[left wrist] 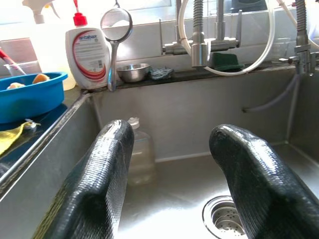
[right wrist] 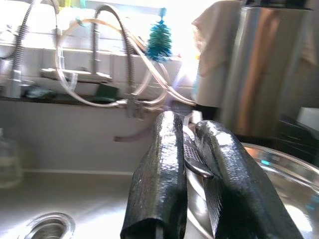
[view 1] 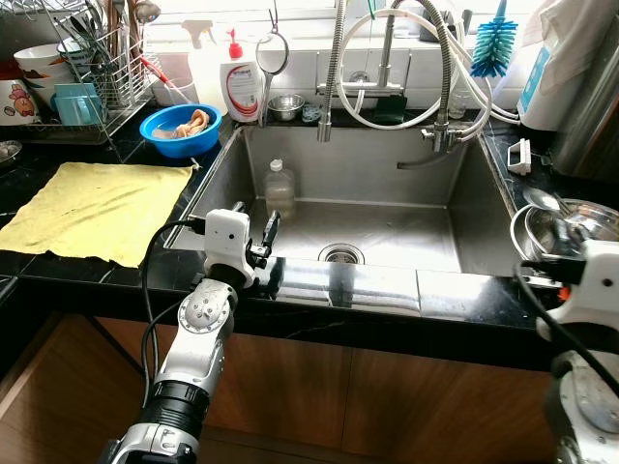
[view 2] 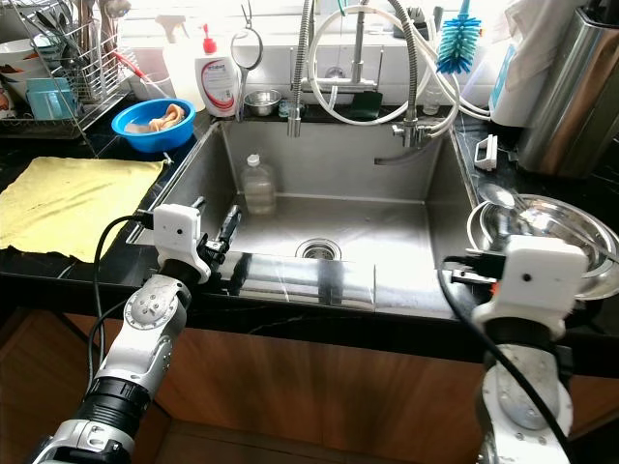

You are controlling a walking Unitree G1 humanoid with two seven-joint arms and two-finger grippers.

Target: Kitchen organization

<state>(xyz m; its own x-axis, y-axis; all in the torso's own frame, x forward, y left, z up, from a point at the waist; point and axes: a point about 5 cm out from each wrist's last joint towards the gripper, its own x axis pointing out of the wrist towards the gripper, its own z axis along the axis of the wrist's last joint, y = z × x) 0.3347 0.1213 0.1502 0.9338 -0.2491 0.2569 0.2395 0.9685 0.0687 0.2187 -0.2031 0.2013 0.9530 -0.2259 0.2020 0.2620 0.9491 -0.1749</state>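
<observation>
A steel sink (view 1: 464,208) lies before me with a clear plastic bottle (view 1: 280,188) standing upright at its back left, also in the left wrist view (left wrist: 139,157). My left gripper (view 1: 253,235) rests over the sink's front rim, open and holding nothing, its fingers (left wrist: 102,174) spread wide toward the bottle. My right gripper (right wrist: 192,124) is at the counter's right, beside stacked steel bowls (view 1: 571,227). Its fingers are pressed nearly together. A spoon (view 1: 544,200) is held between them.
On the left counter lie a yellow cloth (view 1: 92,208) and a blue bowl (view 1: 179,130) with food scraps, and a dish rack (view 1: 87,77) stands behind. A soap bottle (view 1: 240,87), small steel bowl (view 1: 286,104), strainer (view 1: 272,53), hoses and blue brush (view 1: 495,43) line the back ledge.
</observation>
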